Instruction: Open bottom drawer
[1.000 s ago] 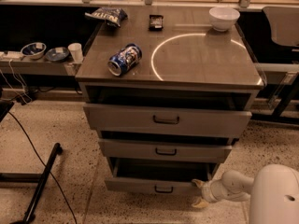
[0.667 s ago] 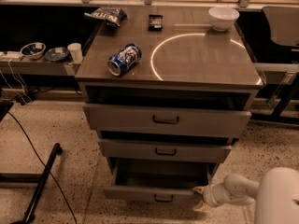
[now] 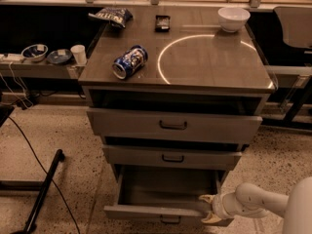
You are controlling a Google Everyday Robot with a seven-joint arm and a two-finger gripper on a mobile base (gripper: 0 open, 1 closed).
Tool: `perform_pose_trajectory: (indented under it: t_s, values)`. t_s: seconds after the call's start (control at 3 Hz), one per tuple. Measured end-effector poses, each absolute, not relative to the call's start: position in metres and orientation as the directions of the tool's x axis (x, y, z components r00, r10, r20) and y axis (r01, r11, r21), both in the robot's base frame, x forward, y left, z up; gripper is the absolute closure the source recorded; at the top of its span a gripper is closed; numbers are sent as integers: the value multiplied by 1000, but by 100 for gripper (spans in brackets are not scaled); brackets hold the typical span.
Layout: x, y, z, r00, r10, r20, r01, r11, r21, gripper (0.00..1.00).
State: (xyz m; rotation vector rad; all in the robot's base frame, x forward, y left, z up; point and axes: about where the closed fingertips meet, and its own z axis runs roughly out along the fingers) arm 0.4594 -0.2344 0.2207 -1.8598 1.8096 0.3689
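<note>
Cream two-finger gripper [image 3: 208, 208], near right, part open, is at the right end of the pulled-out flat grey bottom drawer [image 3: 146, 212].

Your arm [image 3: 261, 201] comes in from the lower right corner — a pale, rounded forearm lying nearly level, low down, reaching leftward. The wrist [image 3: 225, 206] narrows to a ringed collar, and your gripper [image 3: 208, 208] sits at its end, pointing left, near the view's bottom edge.

Grey cabinet [image 3: 209, 67], bottom drawer [image 3: 146, 212] standing well open, gripper [image 3: 208, 208] at the drawer front's right end, blue can [image 3: 129, 62] lying on top, white bowl [image 3: 233, 18] far right.
</note>
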Motion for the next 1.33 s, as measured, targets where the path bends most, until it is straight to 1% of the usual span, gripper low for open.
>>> perform_pose_trajectory:
  t_s: [0.33, 0.67, 1.0, 1.33]
  values:
    - [469, -222, 249, 121, -859, -498, -975, -10, -220, 42]
    - [492, -211, 251, 128, -868, -481, -975, -21, -220, 60]
    - [523, -219, 233, 91, -872, -481, -974, 23, -227, 84]
    - [545, -244, 207, 16, -887, -461, -967, 104, -234, 100]
